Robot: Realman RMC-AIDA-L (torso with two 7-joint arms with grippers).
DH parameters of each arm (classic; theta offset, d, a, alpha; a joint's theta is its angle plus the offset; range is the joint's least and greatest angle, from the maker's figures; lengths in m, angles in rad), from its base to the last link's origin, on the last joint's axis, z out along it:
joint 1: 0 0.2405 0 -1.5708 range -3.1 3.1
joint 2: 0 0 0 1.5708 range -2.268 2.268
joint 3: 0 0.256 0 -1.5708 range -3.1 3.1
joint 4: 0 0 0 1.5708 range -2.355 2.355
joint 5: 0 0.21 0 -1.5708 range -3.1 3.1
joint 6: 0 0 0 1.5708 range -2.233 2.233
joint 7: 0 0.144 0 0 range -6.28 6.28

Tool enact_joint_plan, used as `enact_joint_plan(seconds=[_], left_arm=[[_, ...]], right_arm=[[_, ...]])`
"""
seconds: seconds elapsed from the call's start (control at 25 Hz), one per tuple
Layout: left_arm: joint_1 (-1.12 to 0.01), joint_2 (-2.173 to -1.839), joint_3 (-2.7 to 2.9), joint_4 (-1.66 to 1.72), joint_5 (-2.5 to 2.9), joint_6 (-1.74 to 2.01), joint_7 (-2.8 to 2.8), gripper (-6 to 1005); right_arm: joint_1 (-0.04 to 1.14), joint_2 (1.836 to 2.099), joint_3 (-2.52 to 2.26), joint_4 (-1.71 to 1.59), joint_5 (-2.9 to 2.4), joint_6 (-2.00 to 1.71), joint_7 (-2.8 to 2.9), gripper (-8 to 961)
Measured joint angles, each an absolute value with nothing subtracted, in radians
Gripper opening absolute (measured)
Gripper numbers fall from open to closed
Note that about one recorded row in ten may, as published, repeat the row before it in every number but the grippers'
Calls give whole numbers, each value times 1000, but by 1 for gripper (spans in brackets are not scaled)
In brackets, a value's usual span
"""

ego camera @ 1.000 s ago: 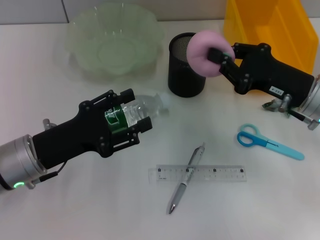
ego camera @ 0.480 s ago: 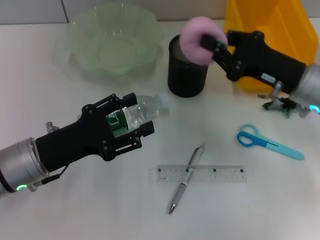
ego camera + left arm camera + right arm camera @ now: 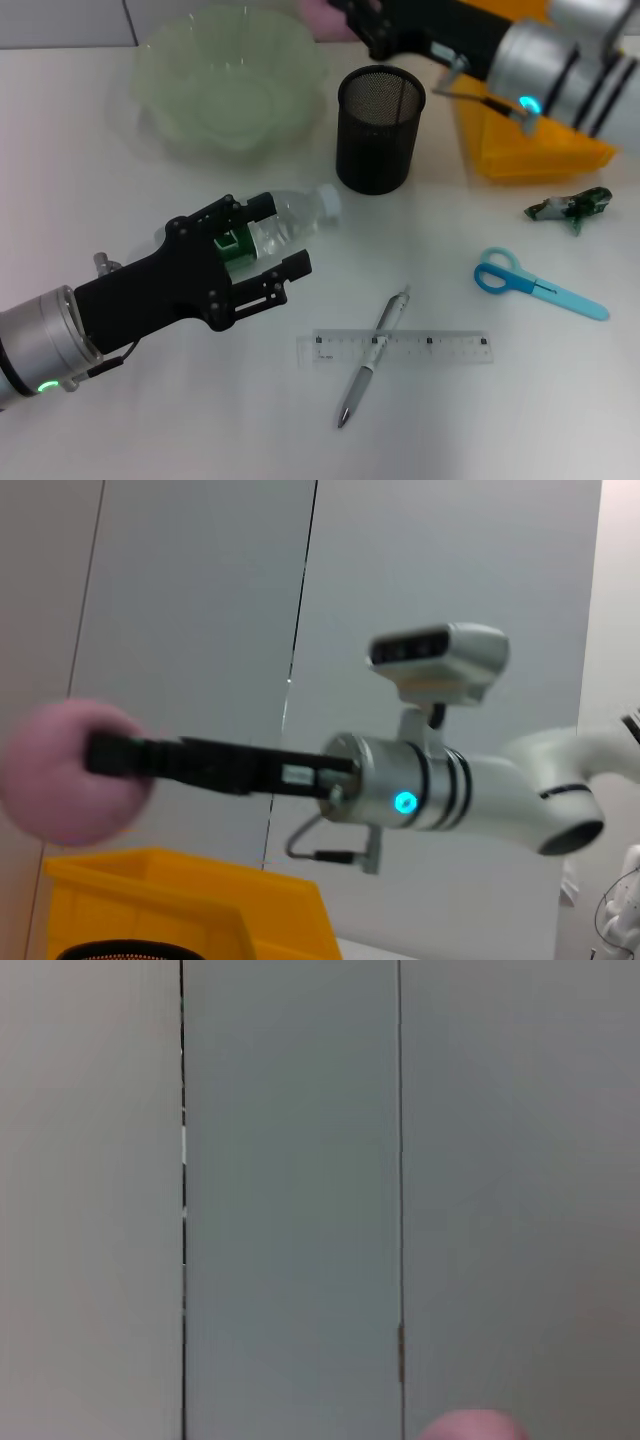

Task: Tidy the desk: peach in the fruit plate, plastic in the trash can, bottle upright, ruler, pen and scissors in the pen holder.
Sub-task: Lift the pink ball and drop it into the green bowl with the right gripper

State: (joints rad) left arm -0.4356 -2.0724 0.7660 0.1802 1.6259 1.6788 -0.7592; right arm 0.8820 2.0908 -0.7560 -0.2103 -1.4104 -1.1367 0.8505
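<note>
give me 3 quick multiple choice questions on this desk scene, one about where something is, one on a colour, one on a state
1. Where does the pen lie?
A. across the ruler
B. inside the pen holder
C. in the fruit plate

2. What colour are the scissors?
A. red
B. blue
C. black

3. What state is the bottle in?
A. upright and free
B. lying on the table, left gripper around it
C. in the yellow bin

Answers: 1 A, the pen crosses over the ruler. 2 B, handles and blades show light blue. 3 B, it lies on its side between the left gripper's fingers.
</note>
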Motion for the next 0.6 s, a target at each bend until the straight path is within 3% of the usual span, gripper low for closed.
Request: enact_joint_plan(seconds=[0.6], left_arm=[[-443, -2072, 763, 181, 1626, 1679, -759, 770]], right_arm=[[1123, 2093, -752, -133, -1405, -854, 861, 147]])
